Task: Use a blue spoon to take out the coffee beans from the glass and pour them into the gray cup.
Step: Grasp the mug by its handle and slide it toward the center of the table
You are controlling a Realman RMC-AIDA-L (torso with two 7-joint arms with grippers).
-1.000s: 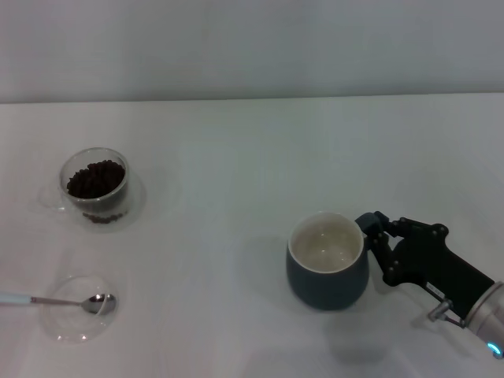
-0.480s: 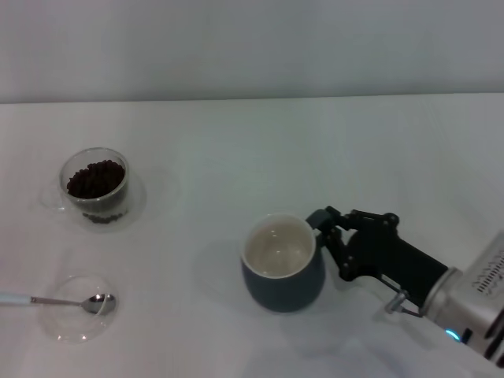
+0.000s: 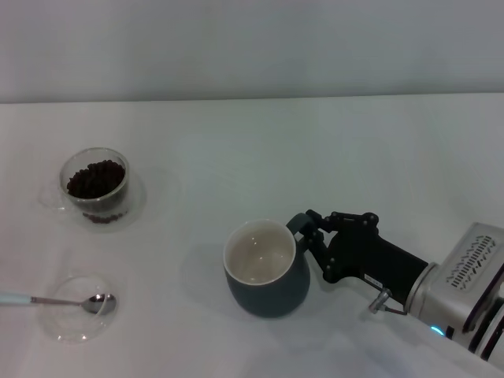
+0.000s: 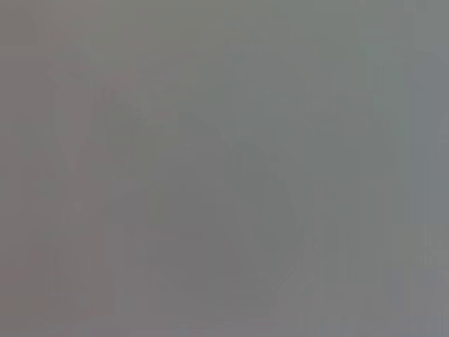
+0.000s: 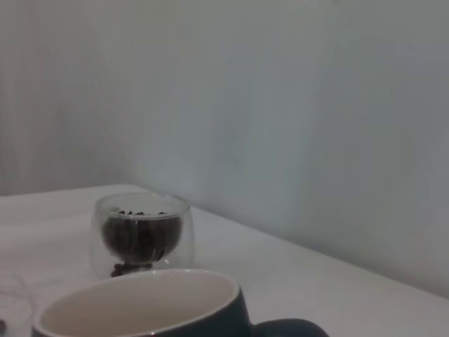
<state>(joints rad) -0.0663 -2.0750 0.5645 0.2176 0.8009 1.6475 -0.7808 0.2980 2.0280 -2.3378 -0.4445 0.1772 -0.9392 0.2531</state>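
The gray cup [image 3: 264, 268] has slid leftward, its handle clenched in the right pincer [image 3: 313, 234].

Blue-gray gray cup [image 3: 266, 276], cream inside; dark brown coffee beans [image 3: 95, 179]

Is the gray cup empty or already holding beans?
Empty: the gray cup shows only its bare cream inside in the head view, and the coffee beans sit in the glass.

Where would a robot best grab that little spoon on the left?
Probably by the pale blue handle of the spoon, coming from above. The handle lies flat on the table, sticking out to the left, while the metal bowl rests in the shallow glass dish.
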